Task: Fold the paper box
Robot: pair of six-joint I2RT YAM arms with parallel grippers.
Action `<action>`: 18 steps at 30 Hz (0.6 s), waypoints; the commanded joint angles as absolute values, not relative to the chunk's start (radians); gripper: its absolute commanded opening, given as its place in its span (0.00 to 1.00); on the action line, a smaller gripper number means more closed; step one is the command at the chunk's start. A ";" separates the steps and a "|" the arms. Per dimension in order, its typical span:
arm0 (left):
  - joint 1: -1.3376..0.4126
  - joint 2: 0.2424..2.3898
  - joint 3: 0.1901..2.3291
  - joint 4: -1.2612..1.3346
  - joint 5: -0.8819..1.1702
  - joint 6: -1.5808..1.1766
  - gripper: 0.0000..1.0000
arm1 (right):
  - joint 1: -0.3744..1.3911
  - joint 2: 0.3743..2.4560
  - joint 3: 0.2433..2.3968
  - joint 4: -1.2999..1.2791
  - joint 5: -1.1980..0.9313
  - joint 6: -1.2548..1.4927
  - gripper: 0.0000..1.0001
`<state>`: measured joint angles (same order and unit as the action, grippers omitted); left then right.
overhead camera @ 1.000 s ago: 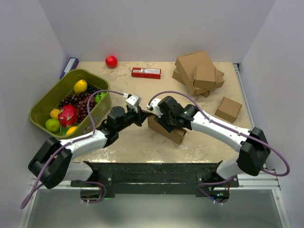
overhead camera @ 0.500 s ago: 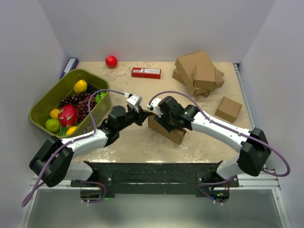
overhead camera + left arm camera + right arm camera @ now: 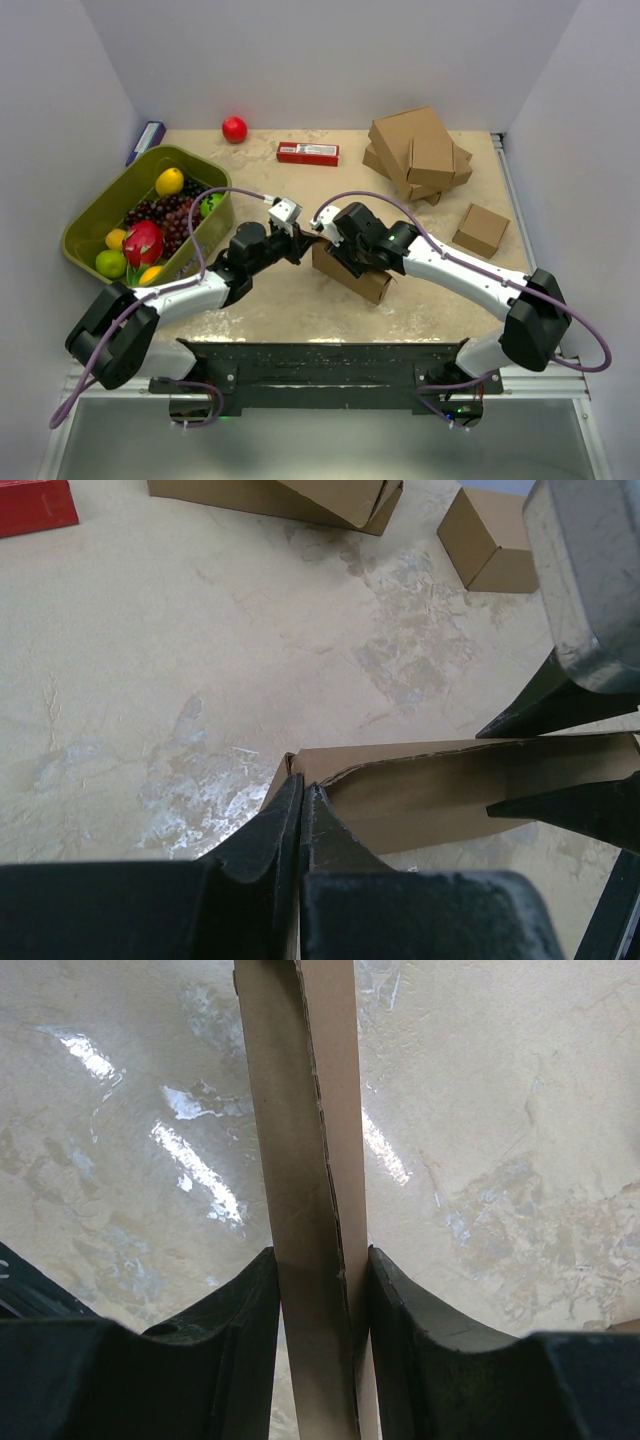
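Around the middle of the table (image 3: 270, 300), your right gripper (image 3: 320, 1265) is clamped on the paper box (image 3: 355, 275), while your left gripper (image 3: 302, 790) sits with fingers together at its 9 o'clock corner.

walls (image 3: 330, 60): plain pale grey | table (image 3: 300, 300): beige mottled top, glossy glare patches | light: even

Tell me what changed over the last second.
The left hand and its arm edged slightly right, toward the box; it stays shut at the box's corner. Nothing was newly grabbed or let go. The right hand keeps its grip on the box, which has not visibly moved.
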<state>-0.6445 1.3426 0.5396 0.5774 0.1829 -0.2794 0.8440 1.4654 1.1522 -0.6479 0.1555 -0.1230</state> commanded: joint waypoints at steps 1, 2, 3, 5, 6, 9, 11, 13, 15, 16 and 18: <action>-0.663 1.381 0.534 0.477 0.241 -0.262 0.00 | 0.831 1.465 1.134 -0.588 0.241 -0.104 0.03; -0.664 1.381 0.532 0.477 0.239 -0.262 0.00 | 0.831 1.463 1.138 -0.589 0.245 -0.092 0.04; -0.663 1.379 0.531 0.477 0.238 -0.261 0.00 | 0.833 1.465 1.140 -0.589 0.247 -0.084 0.06; -0.664 1.368 0.523 0.476 0.219 -0.259 0.00 | 0.831 1.457 1.150 -0.592 0.247 -0.063 0.16; -0.667 1.361 0.520 0.472 0.207 -0.259 0.00 | 0.831 1.454 1.154 -0.595 0.247 -0.054 0.21; -0.673 1.327 0.502 0.469 0.160 -0.261 0.00 | 0.831 1.439 1.167 -0.600 0.258 -0.012 0.48; -0.678 1.310 0.497 0.451 0.126 -0.262 0.00 | 0.831 1.424 1.178 -0.609 0.261 0.033 0.61; -0.686 1.307 0.508 0.437 0.106 -0.261 0.00 | 0.830 1.407 1.186 -0.617 0.262 0.060 0.73; -0.693 1.312 0.515 0.416 0.094 -0.258 0.00 | 0.831 1.376 1.190 -0.632 0.276 0.104 0.76; -0.696 1.315 0.521 0.410 0.086 -0.258 0.00 | 0.831 1.365 1.193 -0.641 0.299 0.119 0.77; -0.706 1.322 0.535 0.394 0.071 -0.255 0.00 | 0.831 1.329 1.198 -0.672 0.324 0.159 0.78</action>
